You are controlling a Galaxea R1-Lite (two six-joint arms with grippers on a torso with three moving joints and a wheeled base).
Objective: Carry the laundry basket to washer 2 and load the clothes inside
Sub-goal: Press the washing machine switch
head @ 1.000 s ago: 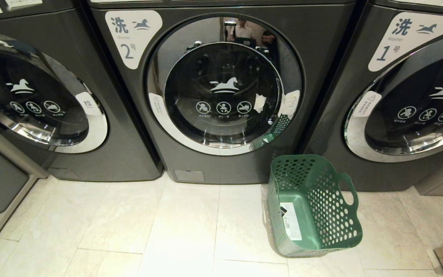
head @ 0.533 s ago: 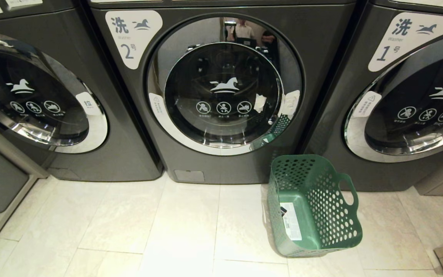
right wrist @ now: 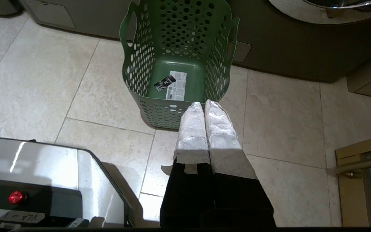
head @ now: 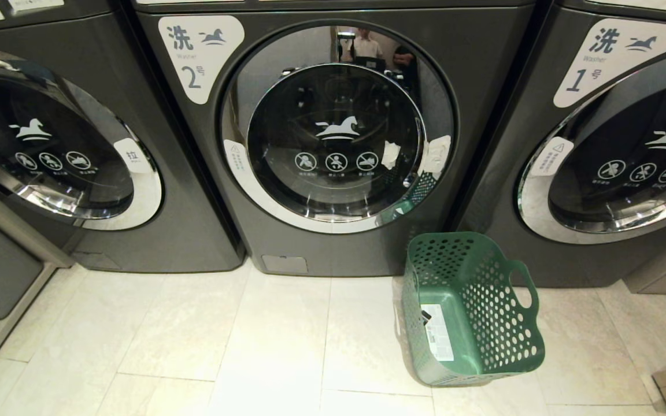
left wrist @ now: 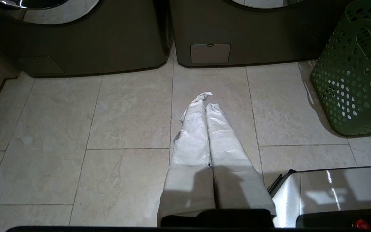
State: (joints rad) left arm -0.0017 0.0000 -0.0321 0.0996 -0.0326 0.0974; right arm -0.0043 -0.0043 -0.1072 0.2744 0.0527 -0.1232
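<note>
Laundry basket (head: pixel 472 309) stands empty on the floor (head: pixel 223 341), just right of washer 2 (head: pixel 333 138), whose door is shut; long axis runs toward the washer. Right gripper (right wrist: pixel 201 103), nearer, pressed closed, hovers at the basket's near wall. Left gripper (left wrist: pixel 206 100), closed, empty, well left of the basket. No clothes visible.

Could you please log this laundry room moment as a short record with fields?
laundry basket: upright on the tiled floor, empty but for a white sticker and a small black tag on its base
washer 2: door shut, behind and to the left of the basket
washer 1: to the right, door shut
clothes: none visible
left gripper: shut, empty, above bare floor
right gripper: shut, empty, by the basket's near rim
</note>
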